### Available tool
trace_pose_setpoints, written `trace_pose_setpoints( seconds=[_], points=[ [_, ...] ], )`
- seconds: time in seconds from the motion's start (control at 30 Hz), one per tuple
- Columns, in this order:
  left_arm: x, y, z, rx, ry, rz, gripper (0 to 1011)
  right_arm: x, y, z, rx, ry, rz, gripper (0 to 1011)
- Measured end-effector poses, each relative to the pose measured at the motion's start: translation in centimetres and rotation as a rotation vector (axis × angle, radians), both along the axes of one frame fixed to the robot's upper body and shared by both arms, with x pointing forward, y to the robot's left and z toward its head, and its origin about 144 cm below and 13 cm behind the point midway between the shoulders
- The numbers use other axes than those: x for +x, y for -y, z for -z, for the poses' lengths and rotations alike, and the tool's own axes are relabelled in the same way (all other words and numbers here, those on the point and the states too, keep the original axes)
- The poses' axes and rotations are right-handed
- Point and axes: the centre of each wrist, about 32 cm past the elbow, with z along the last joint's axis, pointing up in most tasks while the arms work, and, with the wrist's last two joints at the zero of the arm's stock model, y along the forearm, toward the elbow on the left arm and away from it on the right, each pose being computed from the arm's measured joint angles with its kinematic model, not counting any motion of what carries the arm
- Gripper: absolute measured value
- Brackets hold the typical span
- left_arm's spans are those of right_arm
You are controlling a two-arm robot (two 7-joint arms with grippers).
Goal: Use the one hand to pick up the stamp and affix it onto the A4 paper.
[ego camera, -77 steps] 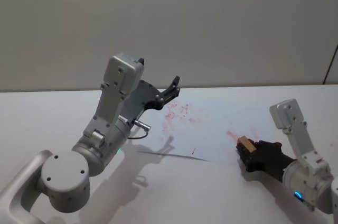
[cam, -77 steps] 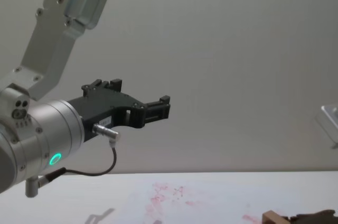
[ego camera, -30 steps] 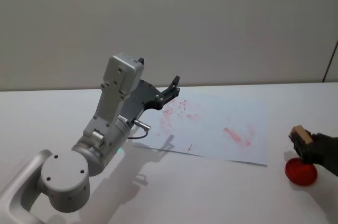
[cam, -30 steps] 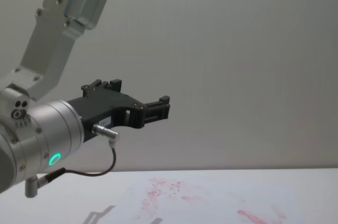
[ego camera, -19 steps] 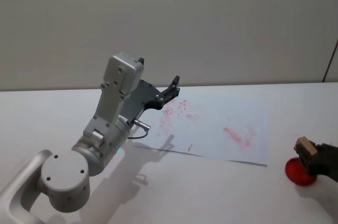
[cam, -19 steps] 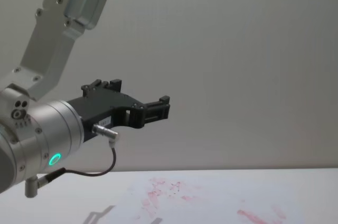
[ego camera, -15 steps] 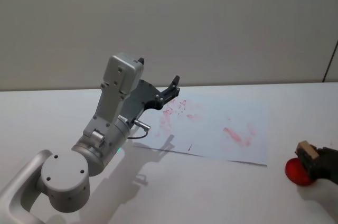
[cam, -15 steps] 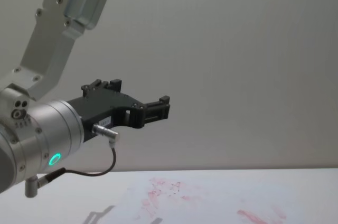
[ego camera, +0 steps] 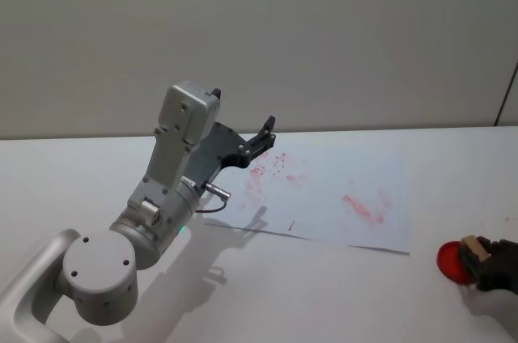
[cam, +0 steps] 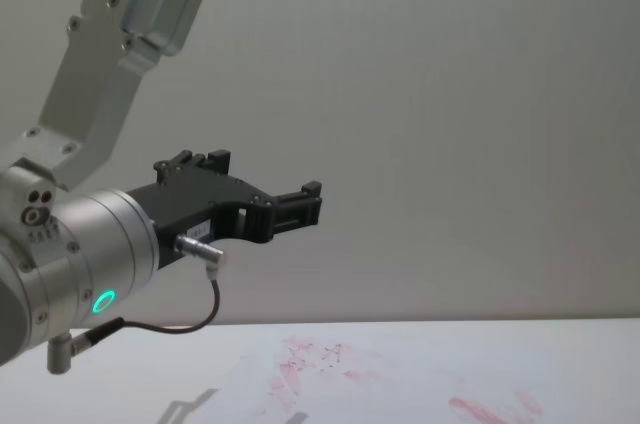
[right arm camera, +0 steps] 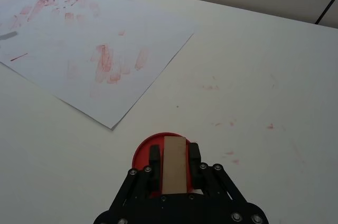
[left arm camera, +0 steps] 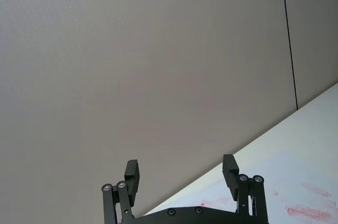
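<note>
The right gripper (right arm camera: 174,167) is sitting nearest, low at the table's right edge, its jaws clamping the stamp (right arm camera: 174,163) between them. The wooden block is standing over the red ink pad (right arm camera: 158,145), a round red dish just off the paper's near corner. Whether the stamp face is touching the pad I cannot tell.

Farther out, the paper (ego camera: 340,181) is lying flat on the white table (ego camera: 243,294), already carrying red smears and faint prints. Red specks are also dotting the bare table beside the pad.

The left gripper (left arm camera: 181,174) is hanging parked, raised above the paper's far-left side, fingers spread apart and holding nothing.

Risks, as a guess: the stamp is being held by its sides only, so pressing down hard could be tilting or slipping it in the jaws, giving another smear instead of a clean print. Dragging on landing would be doing the same. The sheet is lying loose, so it could be sliding or lifting with the sticky stamp. The pad could be shifting too.

No readable brand, label or writing anywhere; the prints are too faint to read.
</note>
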Motion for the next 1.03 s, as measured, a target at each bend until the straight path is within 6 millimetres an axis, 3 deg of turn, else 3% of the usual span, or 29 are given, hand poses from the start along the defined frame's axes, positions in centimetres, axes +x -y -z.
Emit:
trace_pose_setpoints(
  seconds=[0.43,0.77,1.03],
  points=[
    [0.00,0.00,0.00,0.000,0.000,0.000,1001,-0.18,0.06,0.15,-0.012,-0.012,-0.006,709],
    [0.00,0.00,0.00,0.000,0.000,0.000,1001,-0.23,0.09,0.19,-0.015,-0.016,-0.007,982],
    [0.00,0.00,0.00,0.000,0.000,0.000,1001,-0.25,0.11,0.20,-0.017,-0.017,-0.007,1001]
  ],
)
